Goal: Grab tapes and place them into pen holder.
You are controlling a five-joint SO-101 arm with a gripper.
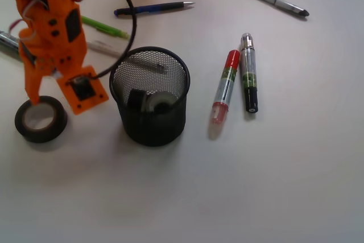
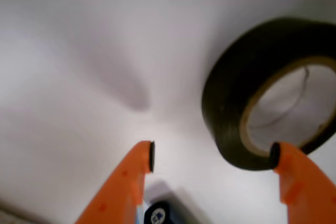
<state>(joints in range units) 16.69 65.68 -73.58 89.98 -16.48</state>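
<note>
Table (image 1: 296, 186): white, carries all things
Gripper (image 1: 54, 92): orange, jaws apart and holding nothing, one fingertip over the large roll's rim
Pen holder (image 1: 149, 96): black mesh cup, upright, right of the gripper; two small tapes (image 1: 149, 101) lie inside
Large tape (image 1: 41, 119): dark, flat on table, left of the cup
Markers (image 1: 226, 86): right of the cup

Soft diffuse light, faint shadows, blurry close-up

Black mesh pen holder (image 1: 149, 98), orange jaws
</note>
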